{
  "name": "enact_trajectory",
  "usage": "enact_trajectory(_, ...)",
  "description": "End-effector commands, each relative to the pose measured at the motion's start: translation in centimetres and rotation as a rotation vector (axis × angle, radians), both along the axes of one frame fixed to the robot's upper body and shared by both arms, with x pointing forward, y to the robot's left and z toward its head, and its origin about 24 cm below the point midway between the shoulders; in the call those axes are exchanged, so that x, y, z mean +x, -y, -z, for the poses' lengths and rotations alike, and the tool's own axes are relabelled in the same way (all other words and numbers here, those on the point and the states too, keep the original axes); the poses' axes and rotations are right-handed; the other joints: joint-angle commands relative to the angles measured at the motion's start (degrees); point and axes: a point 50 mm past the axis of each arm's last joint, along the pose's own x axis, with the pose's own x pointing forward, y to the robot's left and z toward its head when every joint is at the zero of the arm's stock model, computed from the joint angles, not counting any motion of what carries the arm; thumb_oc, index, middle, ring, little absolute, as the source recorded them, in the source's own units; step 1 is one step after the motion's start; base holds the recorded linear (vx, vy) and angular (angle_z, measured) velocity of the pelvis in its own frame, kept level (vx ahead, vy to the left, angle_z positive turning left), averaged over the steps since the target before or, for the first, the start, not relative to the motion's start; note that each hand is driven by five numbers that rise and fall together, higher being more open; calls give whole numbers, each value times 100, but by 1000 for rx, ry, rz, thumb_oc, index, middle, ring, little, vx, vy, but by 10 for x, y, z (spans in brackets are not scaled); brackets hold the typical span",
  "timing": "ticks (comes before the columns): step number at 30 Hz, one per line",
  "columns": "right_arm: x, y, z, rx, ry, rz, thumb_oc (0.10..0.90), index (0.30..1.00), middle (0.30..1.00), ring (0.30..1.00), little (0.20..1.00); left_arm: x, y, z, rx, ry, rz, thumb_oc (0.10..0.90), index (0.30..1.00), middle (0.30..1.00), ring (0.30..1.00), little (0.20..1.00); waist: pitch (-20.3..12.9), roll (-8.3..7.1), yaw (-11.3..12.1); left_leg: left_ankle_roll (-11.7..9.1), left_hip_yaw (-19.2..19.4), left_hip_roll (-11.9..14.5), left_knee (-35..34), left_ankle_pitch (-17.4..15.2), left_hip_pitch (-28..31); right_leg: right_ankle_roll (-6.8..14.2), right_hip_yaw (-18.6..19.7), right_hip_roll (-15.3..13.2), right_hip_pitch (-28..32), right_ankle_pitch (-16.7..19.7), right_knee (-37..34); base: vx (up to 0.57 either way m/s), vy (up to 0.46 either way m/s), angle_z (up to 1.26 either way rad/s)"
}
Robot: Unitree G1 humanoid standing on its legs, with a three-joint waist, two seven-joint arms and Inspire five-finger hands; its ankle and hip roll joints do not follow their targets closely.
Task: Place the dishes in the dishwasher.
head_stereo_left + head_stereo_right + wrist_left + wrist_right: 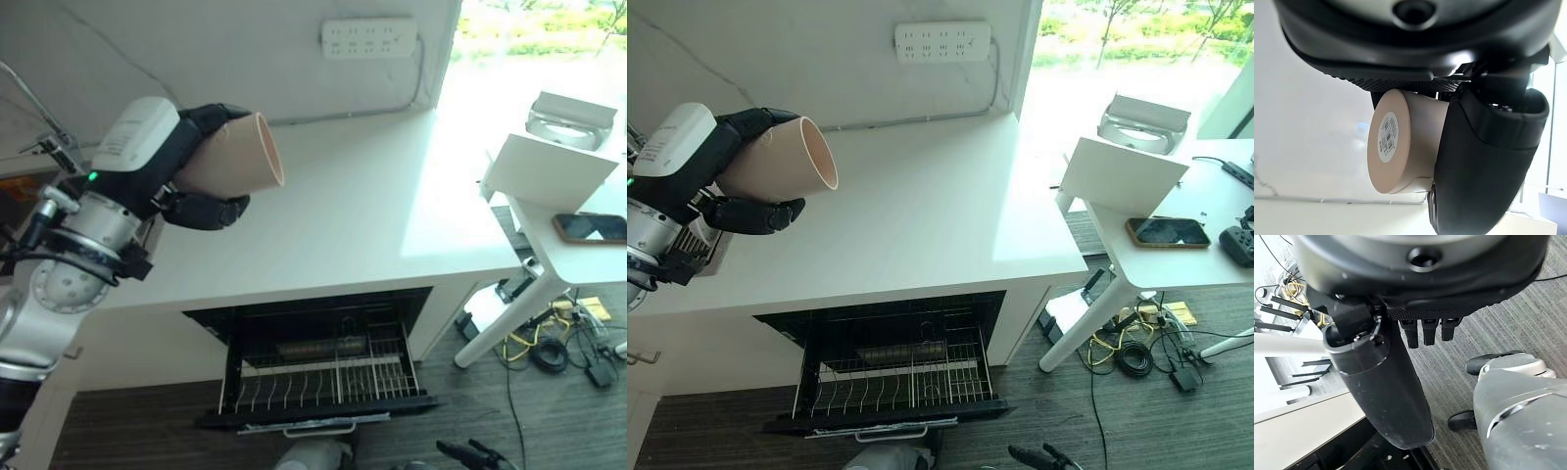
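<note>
One beige cup [230,154] is gripped by the curled left hand [196,162] above the white surface [353,215], over the open dishwasher [313,362]. Right hand [1386,382] looks loosely open.

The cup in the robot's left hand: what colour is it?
Plain beige, or pale tan. The cup, held by the left hand, shows best in the left wrist view.

One beige cup [235,155] and one open dishwasher [318,357] with one wire rack [323,377] are here. One phone [591,227] (dark-screened) lies on one side table [578,257]; one power strip [369,36] hangs on the wall.
</note>
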Motion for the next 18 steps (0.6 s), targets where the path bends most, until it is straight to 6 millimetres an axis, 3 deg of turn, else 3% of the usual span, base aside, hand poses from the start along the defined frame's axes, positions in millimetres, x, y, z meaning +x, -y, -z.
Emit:
enact_trajectory(1,19,17,-13,-71,103,3,800,900,900,900,900,-17,-10,-68,-96,349,-20,400,300,300,300,300,-55,294,-202,-431,-249,292,790,-1480,289,530,-14,24,-560,829,768,-3,-147,21)
enact_trajectory(6,15,13,-10,-67,98,3,800,900,900,900,900,-12,-4,-73,-99,348,-7,400,300,300,300,300,-12,274,-292,-447,-492,284,790,-1528,375,575,223,-491,-692,1047,-250,48,-221,34)
enact_trajectory(8,17,14,-11,-62,96,-11,800,900,900,900,900,-10,-8,-77,-103,350,-25,400,300,300,300,300,-7,224,-262,-535,-517,377,790,-1549,389,590,292,-567,-751,709,-250,78,-438,76)
enact_trajectory(9,21,17,-13,-65,96,-77,800,900,900,900,900,-12,-17,-81,-123,335,-66,400,300,300,300,300,-146,86,-59,-788,-303,668,790,-1454,216,606,53,-654,-654,329,-250,84,-612,56)
enact_trajectory(11,26,26,-18,-87,114,-97,800,900,900,900,900,-14,-19,-83,-118,320,-86,400,300,300,300,300,-182,25,35,-1033,-114,972,790,-1214,14,474,-101,-499,-560,113,-250,75,-489,58)
enact_trajectory(18,24,44,-25,-127,111,-55,800,900,900,900,900,-16,-21,-84,-142,319,-63,400,300,300,300,300,26,102,38,-1376,312,1455,790,-643,-467,252,-343,-336,-402,-51,-250,-55,-151,40)
